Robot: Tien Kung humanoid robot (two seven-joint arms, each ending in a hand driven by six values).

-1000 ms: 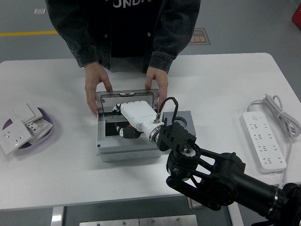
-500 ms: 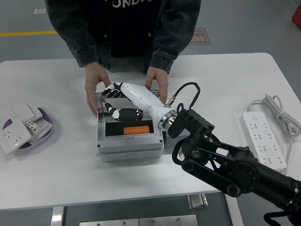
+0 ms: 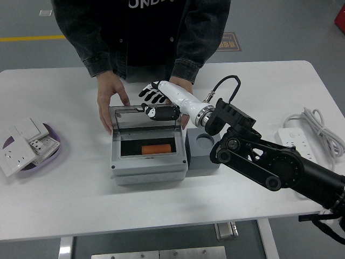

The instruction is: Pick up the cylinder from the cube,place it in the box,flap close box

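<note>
Orange and lying flat, the cylinder (image 3: 157,148) now rests inside the box (image 3: 148,162), so placing looks done. A second ago the robot hand (image 3: 156,102) was down in the box; it has since lifted out empty, fingers spread, to the top edge of the upright flap (image 3: 143,116). A person's hands (image 3: 110,100) steady the box. The cube (image 3: 203,156) stands bare beside it; closing remains.

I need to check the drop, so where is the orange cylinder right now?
In the head view, the orange cylinder lies inside the open grey box left of centre, beside the grey cube.
</note>
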